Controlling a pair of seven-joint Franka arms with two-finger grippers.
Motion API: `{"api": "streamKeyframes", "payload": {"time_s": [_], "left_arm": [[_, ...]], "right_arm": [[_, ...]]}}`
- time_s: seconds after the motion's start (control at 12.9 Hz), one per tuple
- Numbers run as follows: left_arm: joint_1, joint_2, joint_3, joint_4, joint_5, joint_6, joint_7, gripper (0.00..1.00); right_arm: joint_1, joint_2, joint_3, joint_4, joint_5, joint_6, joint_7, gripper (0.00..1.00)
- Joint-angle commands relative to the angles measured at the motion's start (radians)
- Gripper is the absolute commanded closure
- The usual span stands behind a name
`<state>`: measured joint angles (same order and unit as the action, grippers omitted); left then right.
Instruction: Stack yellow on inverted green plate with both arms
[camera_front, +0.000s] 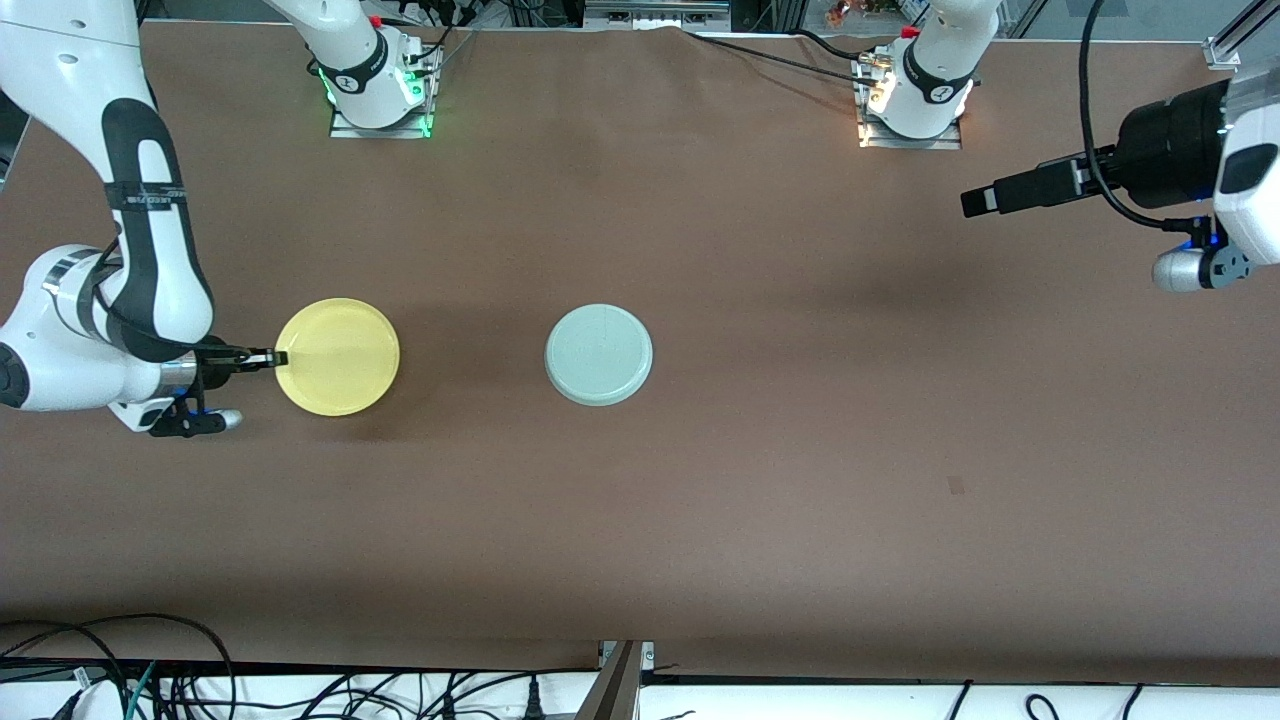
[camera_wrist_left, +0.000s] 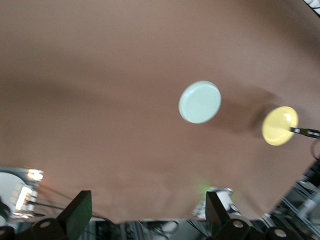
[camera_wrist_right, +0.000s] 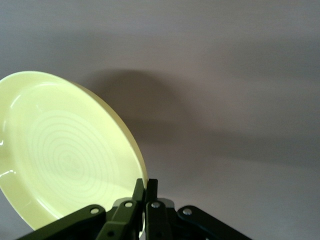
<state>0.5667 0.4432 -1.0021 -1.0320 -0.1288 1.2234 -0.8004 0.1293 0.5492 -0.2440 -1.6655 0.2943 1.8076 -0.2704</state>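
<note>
The yellow plate is toward the right arm's end of the table, hollow side up. My right gripper is shut on its rim at the edge toward that arm. In the right wrist view the fingers pinch the thin rim of the yellow plate, which casts a shadow on the table. The green plate lies upside down mid-table, apart from the yellow one. My left gripper hangs high over the left arm's end, open and empty. Its view shows the green plate and the yellow plate.
The brown table cover carries only the two plates. The arm bases stand at the edge farthest from the front camera. Cables lie along the nearest edge.
</note>
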Motion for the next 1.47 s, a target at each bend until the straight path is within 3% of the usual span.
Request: {"api": "streamKeyframes", "payload": {"time_s": [0.0,0.31,0.46,0.7,0.93,1.16,1.39], "left_arm": [[-0.21,-0.165,0.363,-0.025,-0.046,-0.027,0.197,0.0],[-0.592,-0.27,0.913,-0.144,-0.035,-0.028,0.412,0.0],[-0.709,-0.311,1.098,-0.23,-0.028,-0.006,0.513,0.0],[-0.767,-0.38,1.119,-0.388,0.098,0.088,0.518,0.0],[-0.771,-0.435,1.119,-0.529,0.13,0.191,0.514,0.0],[-0.78,-0.449,1.119,-0.583,0.161,0.26,0.515,0.0],[-0.78,-0.434,1.117,-0.568,0.199,0.324,0.617,0.0]], "right_arm": [[0.093,-0.038,0.031,-0.003,0.011,-0.025,0.19,1.0],[0.269,-0.034,0.042,-0.01,0.034,0.064,0.423,1.0],[0.35,-0.028,0.042,-0.016,0.042,0.136,0.494,1.0],[0.447,-0.011,0.043,-0.016,0.046,0.209,0.592,1.0],[0.504,0.012,0.046,-0.025,0.065,0.252,0.6,1.0],[0.533,0.031,0.046,-0.028,0.068,0.269,0.583,1.0],[0.55,0.041,0.046,-0.026,0.069,0.308,0.58,1.0]]}}
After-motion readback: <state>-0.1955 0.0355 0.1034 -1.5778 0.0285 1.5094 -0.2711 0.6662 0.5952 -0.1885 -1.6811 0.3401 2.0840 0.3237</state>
